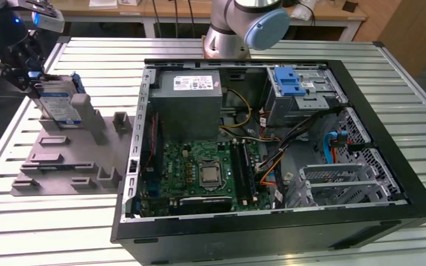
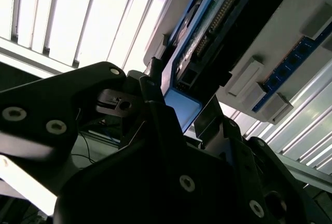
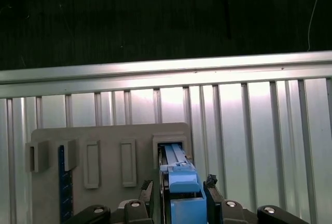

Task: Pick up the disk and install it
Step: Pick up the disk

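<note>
A robotics lab: robot arm (image 1: 237,26), slatted metal workbench (image 1: 42,224), opened computer case (image 1: 272,235).

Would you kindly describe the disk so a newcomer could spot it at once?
At the exterior view's left, beside the computer case, lies a grey fixture plate. The disk stands on edge at its far end: silver, blue-framed, white-and-blue label, unlike the plate's grey blocks.
</note>
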